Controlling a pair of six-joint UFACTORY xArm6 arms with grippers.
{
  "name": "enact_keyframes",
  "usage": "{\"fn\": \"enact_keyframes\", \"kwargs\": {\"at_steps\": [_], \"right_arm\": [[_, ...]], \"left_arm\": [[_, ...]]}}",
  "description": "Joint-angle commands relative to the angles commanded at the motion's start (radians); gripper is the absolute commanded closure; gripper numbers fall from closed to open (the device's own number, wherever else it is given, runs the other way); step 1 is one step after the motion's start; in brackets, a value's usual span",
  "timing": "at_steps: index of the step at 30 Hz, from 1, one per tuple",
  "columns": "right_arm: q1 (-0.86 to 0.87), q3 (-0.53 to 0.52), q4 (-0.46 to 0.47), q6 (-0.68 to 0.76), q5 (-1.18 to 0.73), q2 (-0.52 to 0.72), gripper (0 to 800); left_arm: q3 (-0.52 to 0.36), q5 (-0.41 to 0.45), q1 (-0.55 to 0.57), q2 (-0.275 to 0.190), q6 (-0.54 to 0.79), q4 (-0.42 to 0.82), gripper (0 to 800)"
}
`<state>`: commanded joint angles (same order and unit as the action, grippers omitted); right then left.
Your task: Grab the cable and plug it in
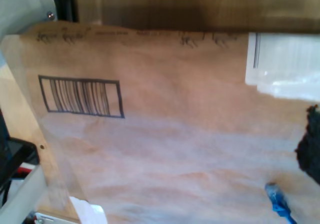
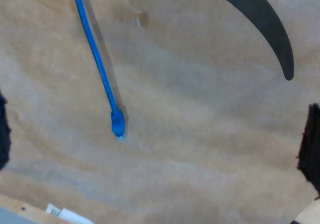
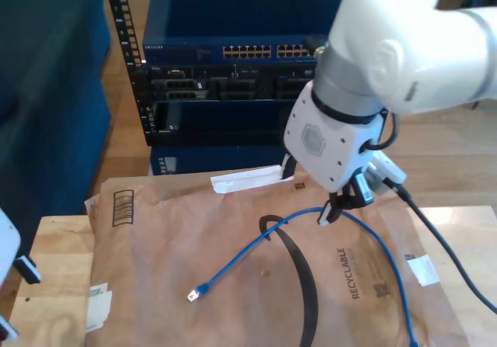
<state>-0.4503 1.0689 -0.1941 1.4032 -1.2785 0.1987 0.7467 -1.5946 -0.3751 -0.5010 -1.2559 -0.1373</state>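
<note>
Blue against brown paper: the thin bright blue ethernet cable [image 2: 97,58] lies loose beneath my second gripper [image 3: 347,201], whose dark jaws stand apart at the two edges of its wrist view, clamped on nothing. The cable's small clear plastic plug [image 2: 118,125] rests flat on the crumpled brown paper sheet [image 3: 233,285], between those open jaws and below them, not yet touched.

In the exterior view the cable runs from that plug up toward the white arm, arches just beside the gripper, then trails down toward the exterior view's lower right. A curved black mark is printed on the paper close to it.

The cable looks light and limp; it would likely sag and swing if taken mid-length. The stiffer boot just behind the plug seems the soundest hold, keeping the clip free and the tip steerable. The clip itself looks brittle and should not be squeezed.

My first gripper's jaws cannot be judged; its camera sees a printed barcode [image 1: 81,96] on the paper.

Behind the wooden tabletop [image 3: 54,269], a dark blue network switch with rows of ports [image 3: 256,52] sits in a rack.
</note>
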Motion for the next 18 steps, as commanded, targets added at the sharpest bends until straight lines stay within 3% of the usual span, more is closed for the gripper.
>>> {"fn": "enact_keyframes", "kwargs": {"at_steps": [10,18], "right_arm": [[-0.109,0.035,0.005,0.012,0.048,-0.103,6],[-0.176,-0.058,0.009,0.034,0.212,-0.117,6]], "left_arm": [[-0.005,0.0,0.19,0.006,-0.18,0.0,0],[-0.012,0.0,0.207,0.006,-0.204,0.0,0]]}}
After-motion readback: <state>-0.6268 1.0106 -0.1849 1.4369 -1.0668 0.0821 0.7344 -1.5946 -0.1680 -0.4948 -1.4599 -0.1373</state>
